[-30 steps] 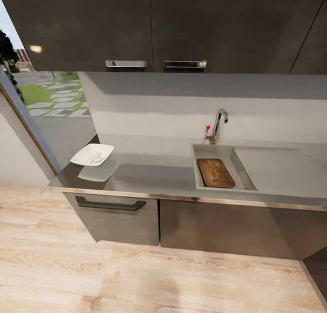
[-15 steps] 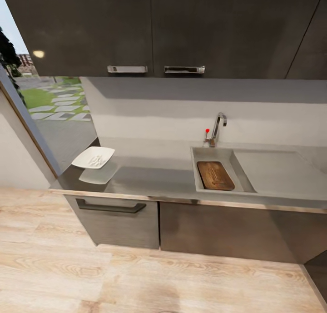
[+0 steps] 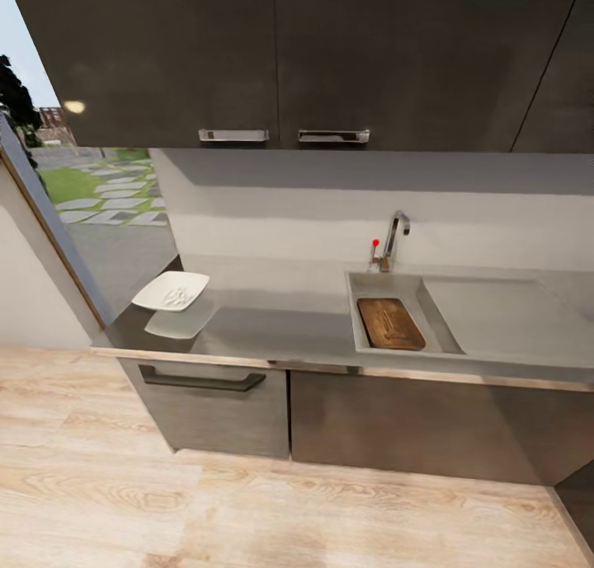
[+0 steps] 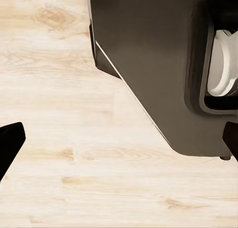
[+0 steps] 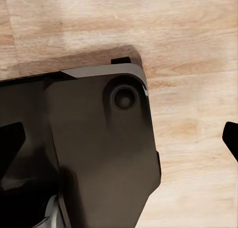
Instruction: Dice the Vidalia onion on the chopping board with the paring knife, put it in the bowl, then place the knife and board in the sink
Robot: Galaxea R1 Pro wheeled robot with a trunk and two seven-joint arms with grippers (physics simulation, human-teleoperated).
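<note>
Seen from the head camera: chopping board point(image 3: 390, 323) lying flat inside the sink point(image 3: 363, 286), filling most of the basin floor, slot handle toward the back wall. Paring knife not made out on the board or in the basin. Chrome tap point(image 3: 397, 232) and red knob point(image 3: 375, 243) standing at the back rim of the sink. Far along the countertop point(image 3: 280, 325), at its window end, white bowl point(image 3: 171, 291) holding tiny pale bits of diced onion point(image 3: 175, 296), its reflection just below on the glossy slab. Dark wall cupboards point(image 3: 280, 57) above, drawer with a dark handle point(image 3: 201, 380) under the bowl's end of the counter.

Left gripper point(image 4: 119, 146) spread wide, one dark fingertip point(image 4: 9, 142) at one edge of its wrist view and the other at the opposite edge, nothing between them; beyond the fingers, pale wooden floor point(image 4: 59, 114) and the robot's dark base point(image 4: 153, 64). Right gripper point(image 5: 121, 138) likewise spread, fingertips at opposite edges of its wrist view, holding nothing, pointed down at the dark base and the floor. Sink, board and bowl all well apart from both grippers, up at counter level.
</note>
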